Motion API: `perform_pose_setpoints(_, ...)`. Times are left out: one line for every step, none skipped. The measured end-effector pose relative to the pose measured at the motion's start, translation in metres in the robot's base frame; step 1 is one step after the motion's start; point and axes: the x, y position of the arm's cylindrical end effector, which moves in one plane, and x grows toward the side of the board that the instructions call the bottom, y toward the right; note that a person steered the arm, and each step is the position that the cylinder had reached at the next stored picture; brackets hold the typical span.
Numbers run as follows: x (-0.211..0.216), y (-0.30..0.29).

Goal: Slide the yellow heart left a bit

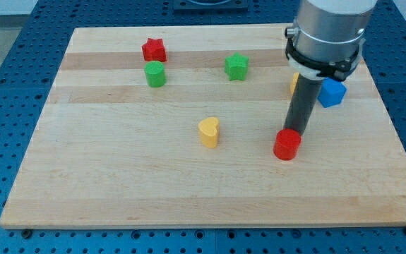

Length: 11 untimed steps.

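Note:
The yellow heart (208, 132) lies near the middle of the wooden board (118, 176). My tip (292, 131) is to its right, about a hundred pixels away, touching or just behind the top of a red cylinder (287, 145). The rod rises from there toward the view's top right, into the arm's grey housing.
A red star (154, 50) and a green cylinder (155, 74) lie at the upper left. A green star (236, 67) is at the upper middle. A blue cube (331, 92) and a partly hidden orange-yellow block (294, 83) sit beside the rod at the right.

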Motion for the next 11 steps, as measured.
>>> perform_pose_setpoints(0.002,-0.024)
perform_pose_setpoints(0.002,-0.049)
perform_pose_setpoints(0.004,-0.071)
perform_pose_setpoints(0.009,-0.093)
perform_pose_setpoints(0.017,-0.123)
perform_pose_setpoints(0.027,-0.151)
perform_pose_setpoints(0.036,-0.179)
perform_pose_setpoints(0.034,-0.202)
perform_pose_setpoints(0.023,-0.204)
perform_pose_setpoints(0.017,-0.201)
perform_pose_setpoints(0.017,-0.184)
